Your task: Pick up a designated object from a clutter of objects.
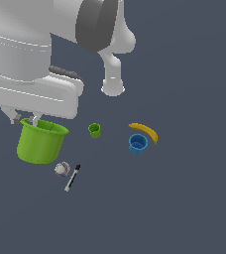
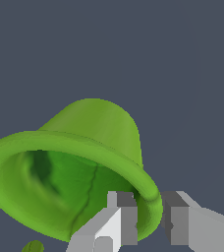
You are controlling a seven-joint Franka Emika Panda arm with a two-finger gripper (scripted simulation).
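Half done, by my read: fingers (image 2: 148, 216) pinch the large green cup (image 1: 40, 141) rim at your 9 o'clock; you still need clearance.

Lime-green large cup (image 1: 39, 143), blue cup (image 1: 138, 144), yellow banana (image 1: 144, 131).

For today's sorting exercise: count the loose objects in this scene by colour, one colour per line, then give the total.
Green: 2, the larger green cup held by the gripper and the smaller green cup
Blue: 1, the blue cup
Yellow: 1, the banana
White and purple: 1, the ball
Black and white: 1, the marker pen
Total: 6
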